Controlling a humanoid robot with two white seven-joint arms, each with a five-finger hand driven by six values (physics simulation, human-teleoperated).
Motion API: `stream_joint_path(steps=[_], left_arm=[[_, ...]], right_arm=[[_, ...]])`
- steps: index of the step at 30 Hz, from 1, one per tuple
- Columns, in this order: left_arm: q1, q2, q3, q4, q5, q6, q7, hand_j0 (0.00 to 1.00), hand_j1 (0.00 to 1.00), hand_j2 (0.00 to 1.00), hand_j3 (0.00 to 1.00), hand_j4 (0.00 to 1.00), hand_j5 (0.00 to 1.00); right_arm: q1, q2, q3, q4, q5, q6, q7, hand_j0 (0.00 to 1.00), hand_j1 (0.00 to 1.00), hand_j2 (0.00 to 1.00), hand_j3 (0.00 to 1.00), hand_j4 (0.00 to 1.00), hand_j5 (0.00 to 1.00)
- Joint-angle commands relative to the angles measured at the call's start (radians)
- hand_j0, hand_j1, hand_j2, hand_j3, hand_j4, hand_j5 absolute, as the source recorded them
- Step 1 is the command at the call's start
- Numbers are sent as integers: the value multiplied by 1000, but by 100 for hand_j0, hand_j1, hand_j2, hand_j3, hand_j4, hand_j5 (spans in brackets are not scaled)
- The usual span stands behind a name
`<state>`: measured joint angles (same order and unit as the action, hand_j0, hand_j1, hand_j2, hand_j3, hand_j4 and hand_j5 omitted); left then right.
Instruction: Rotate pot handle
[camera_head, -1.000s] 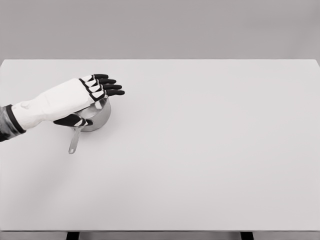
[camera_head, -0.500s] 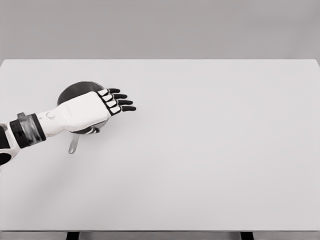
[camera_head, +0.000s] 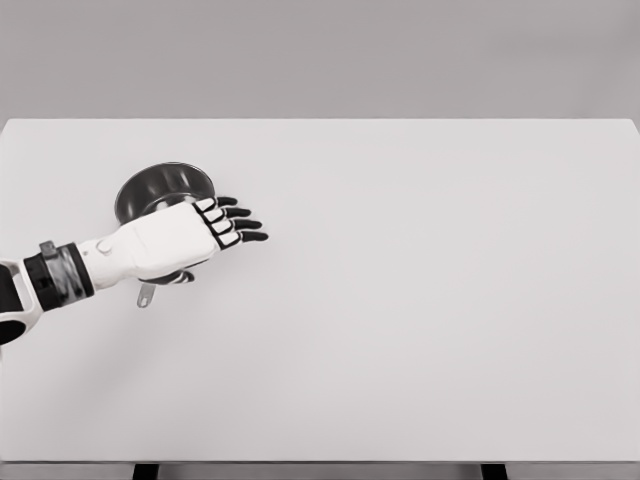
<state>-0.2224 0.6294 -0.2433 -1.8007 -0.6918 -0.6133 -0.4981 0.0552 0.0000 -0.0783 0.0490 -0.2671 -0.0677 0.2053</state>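
- Since half a second ago the left hand (camera_head: 185, 238) has slid lower and nearer the robot, so more of the saucepan (camera_head: 160, 190) bowl shows behind it; the pan itself looks about where it was.
- The hand lies palm down over the near side of the pan, fingers (camera_head: 238, 224) straight and slightly apart, pointing away to the right. The thumb is tucked under the palm, close to where the handle meets the bowl.
- Nothing is clasped, as far as can be seen; whether the thumb or palm presses on the handle is hidden by the hand itself.
- The handle (camera_head: 146, 295) runs from under the palm toward the robot, and only its tip shows just below the wrist.
- My guess is that the hand sits over the handle root so that it can push or hook the handle sideways and swing the pan round on the table (camera_head: 420, 300).
- No brand, label or writing can be read on the pan, the hand or the table.
- The right arm is out of view.
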Motion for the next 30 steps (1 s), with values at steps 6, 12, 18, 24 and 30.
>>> stream_joint_path(steps=[6,12,18,24,30], left_arm=[[3,39,1,0,6,2,4,100,100,100,100,100,100],[12,67,3,0,6,2,4,100,100,100,100,100,100],[23,88,13,0,8,2,4,100,100,100,100,100,100],[23,104,18,0,9,2,6,100,100,100,100,100,100],[37,136,61,0,38,2,6,100,100,100,100,100,100]], right_arm=[[0,0,0,0,0,0,0,100,100,100,100,100,100],[0,0,0,0,0,0,0,100,100,100,100,100,100],[0,0,0,0,0,0,0,100,100,100,100,100,100],[0,0,0,0,0,0,0,100,100,100,100,100,100],[0,0,0,0,0,-1,-1,100,100,100,100,100,100]])
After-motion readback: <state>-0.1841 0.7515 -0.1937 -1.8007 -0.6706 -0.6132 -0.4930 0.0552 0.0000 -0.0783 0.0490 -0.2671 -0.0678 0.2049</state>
